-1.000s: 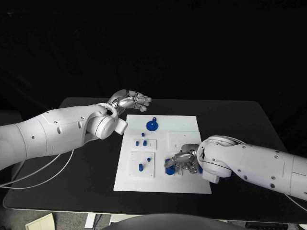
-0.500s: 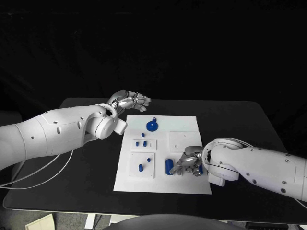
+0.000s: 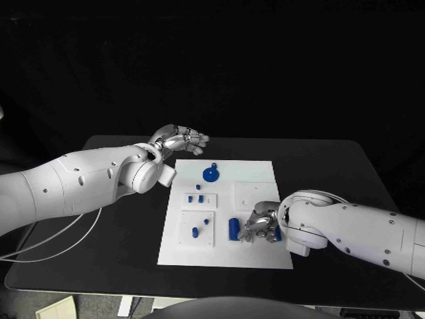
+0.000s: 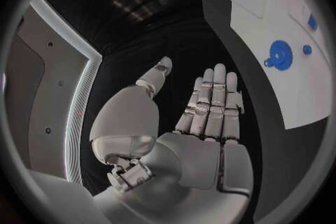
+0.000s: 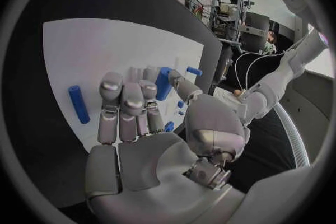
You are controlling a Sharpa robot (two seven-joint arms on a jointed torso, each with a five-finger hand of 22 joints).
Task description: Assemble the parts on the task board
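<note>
Centrally on the black table lies the task board, a white plate with raised square panels. Upper panel carries two short blue pegs; a smaller blue piece is just beyond its far edge. Lower panel holds a blue peg and a slim blue piece beside it; whether they stand in holes or just rest there, cannot tell. Far end of board: a round blue disc part with a small knob, flat on the plate; the left wrist view shows it too.

Right hand is low over the board's near right portion, fingers curled downward. A blue cylinder lies on the board just beside it. Right wrist view: the fingers are bent together, and a blue piece on the board below shows between fingertips and thumb; the hand is not holding it, and part of the piece is hidden behind the fingers. A second blue rod lies loose on the white surface, apart from the hand.

Left hand hovers off the board's far left corner, above the table. Left wrist view shows its fingers straight and side by side, thumb apart, holding nothing.

Right forearm covers the board's near right edge.
</note>
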